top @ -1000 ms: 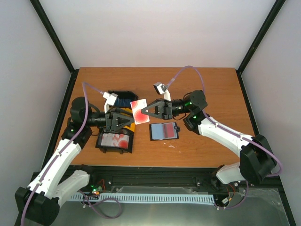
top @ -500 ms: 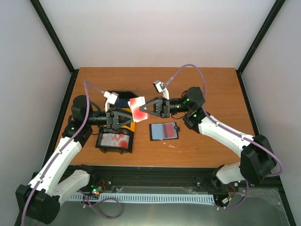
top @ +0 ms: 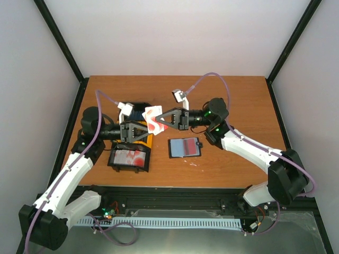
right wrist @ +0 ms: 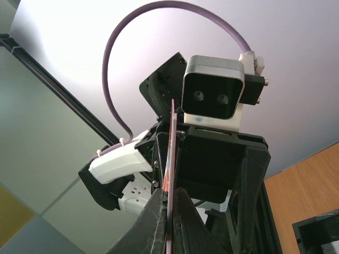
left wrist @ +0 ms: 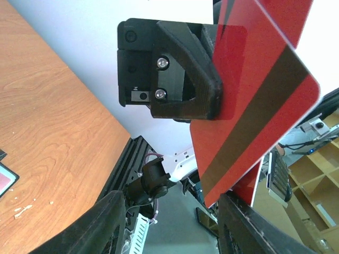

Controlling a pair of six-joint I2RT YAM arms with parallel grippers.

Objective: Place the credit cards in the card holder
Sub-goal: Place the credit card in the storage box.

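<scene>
Card holder (top: 185,147) lies open and flat on the worktop (top: 238,95), inner face up. One half looks grey-blue, the other reddish. Nothing touches it.

Up and left of the card holder, raised off the worktop, are at least two overlapping credit cards (top: 153,117). From above they are white with red blotches.

Right arm (top: 249,151) reaches in from the card holder's right side. The right jaws are pinched shut on the cards' right edge. In the right wrist view the cards are edge-on, a thin line rising straight out between the two closed fingers (right wrist: 151,227).

Left arm (top: 74,169) comes in from the card holder's left. The left jaws sit just below and left of the cards, facing the right jaws.

In the left wrist view the nearest card's back (left wrist: 254,106) is red with a dark stripe and tilted. A black finger of the right jaws is clamped over its upper part. The left fingers (left wrist: 108,222) stand partly apart with a clear gap between them. The card's lower corner hangs over that gap, nearer the right-hand finger. Cannot tell whether it touches that finger, as it is too close to the lens.

Left of the card holder on the worktop is a black bin (top: 112,160) with more white-and-red cards (top: 130,156) lying in it. Farther up-left of the card holder, behind the left jaws, is a second dark bin (top: 142,105) with something blue inside.
</scene>
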